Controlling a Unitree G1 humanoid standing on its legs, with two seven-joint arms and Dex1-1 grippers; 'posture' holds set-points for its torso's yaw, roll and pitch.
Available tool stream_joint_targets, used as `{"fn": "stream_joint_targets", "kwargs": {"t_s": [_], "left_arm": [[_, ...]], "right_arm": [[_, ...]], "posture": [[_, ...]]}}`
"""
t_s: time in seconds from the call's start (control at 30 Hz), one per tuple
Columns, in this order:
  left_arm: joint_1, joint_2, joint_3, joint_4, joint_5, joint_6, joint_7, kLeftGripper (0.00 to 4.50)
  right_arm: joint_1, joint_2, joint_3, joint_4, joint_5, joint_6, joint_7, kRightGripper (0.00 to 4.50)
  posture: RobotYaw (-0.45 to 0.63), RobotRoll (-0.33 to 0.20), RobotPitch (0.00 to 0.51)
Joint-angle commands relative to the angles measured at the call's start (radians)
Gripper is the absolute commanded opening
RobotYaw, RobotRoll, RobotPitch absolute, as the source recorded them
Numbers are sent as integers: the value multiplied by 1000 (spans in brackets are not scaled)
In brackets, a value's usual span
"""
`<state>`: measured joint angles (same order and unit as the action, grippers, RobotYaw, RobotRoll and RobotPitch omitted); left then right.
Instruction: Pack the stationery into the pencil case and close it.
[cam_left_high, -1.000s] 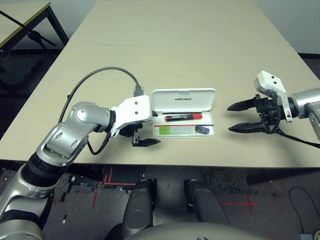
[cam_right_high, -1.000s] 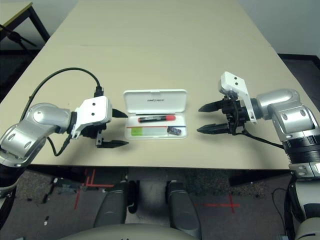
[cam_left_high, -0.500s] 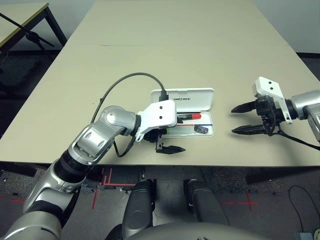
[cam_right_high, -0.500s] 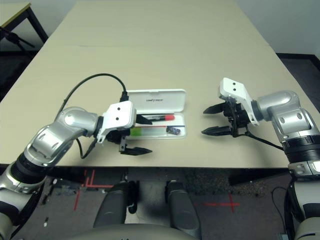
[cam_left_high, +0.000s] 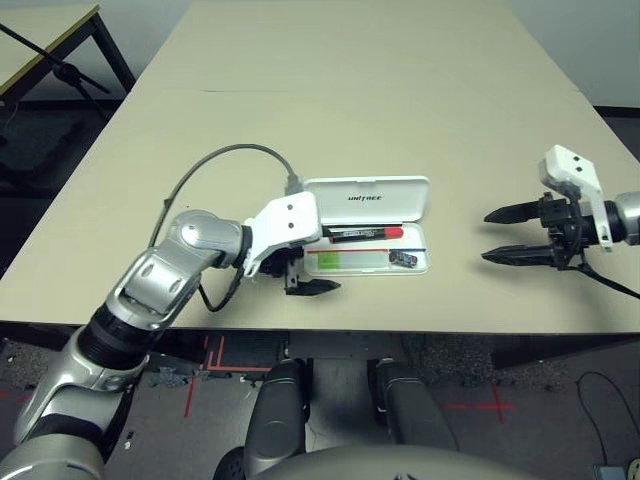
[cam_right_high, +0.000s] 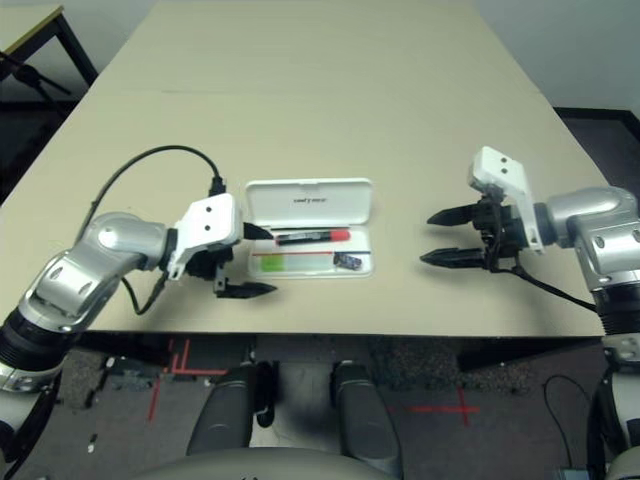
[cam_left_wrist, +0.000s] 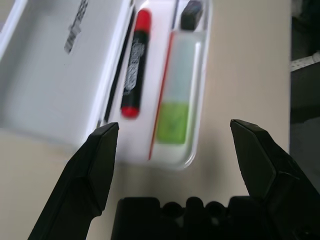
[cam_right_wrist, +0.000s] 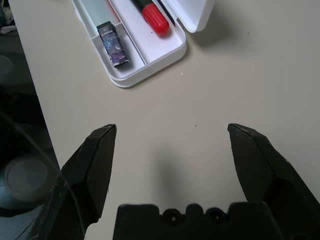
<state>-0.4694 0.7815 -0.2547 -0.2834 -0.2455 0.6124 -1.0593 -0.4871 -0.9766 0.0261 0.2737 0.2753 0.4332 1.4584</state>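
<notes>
The white pencil case (cam_left_high: 414, 201) lies open near the table's front edge, its lid (cam_right_high: 310, 200) flat behind the tray (cam_left_wrist: 201, 107). In the tray lie the stationery: the red marker (cam_left_high: 366, 233) at the back, and in front the lime-green highlighter (cam_left_high: 340, 261) with the small dark piece (cam_left_high: 403, 259) to its right. My left gripper (cam_left_high: 325, 260) is open at the tray's left end, fingers (cam_left_wrist: 95, 165) low over the table on either side of that end. My right gripper (cam_left_high: 487, 236) is open, well right of the case and pointing at it, with nothing between its fingers (cam_right_wrist: 255, 160).
The case sits close to the table's front edge (cam_left_high: 400, 328). A grey cable (cam_left_high: 215, 160) loops from my left wrist over the table. Another table with black legs (cam_left_high: 60, 45) stands beyond the far left corner. Bare tabletop (cam_left_high: 380, 110) stretches behind the case.
My left gripper, which had swung right in front of the tray, has drawn back to the tray's left end. My right gripper has moved right, farther from the case. Both stay open.
</notes>
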Motion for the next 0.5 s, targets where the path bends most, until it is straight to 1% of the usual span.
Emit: {"fn": "stream_joint_targets", "kwargs": {"t_s": [0.03,0.13,0.27,0.33,0.47,0.5], "left_arm": [[-23,13,36,140,32,-54,13,4500],[-77,-7,53,288,54,-89,38,3905],[-163,-34,42,515,128,-161,83,2435],[-197,-49,35,603,164,-203,101,1566],[-234,-70,26,698,214,-260,105,20],[-243,-76,24,715,223,-270,106,20]], "right_arm": [[18,-11,-22,-23,12,13,-19,4435],[27,-9,-23,-32,15,16,-30,4500],[39,-7,-26,-53,18,22,-46,4500],[43,-6,-27,-64,21,27,-54,4500],[52,-6,-28,-82,30,35,-67,4500],[55,-7,-28,-85,32,37,-69,4500]], "posture": [[-4,0,144],[-9,0,144],[-17,0,143],[-25,0,140],[-31,0,139],[-31,0,139]]}}
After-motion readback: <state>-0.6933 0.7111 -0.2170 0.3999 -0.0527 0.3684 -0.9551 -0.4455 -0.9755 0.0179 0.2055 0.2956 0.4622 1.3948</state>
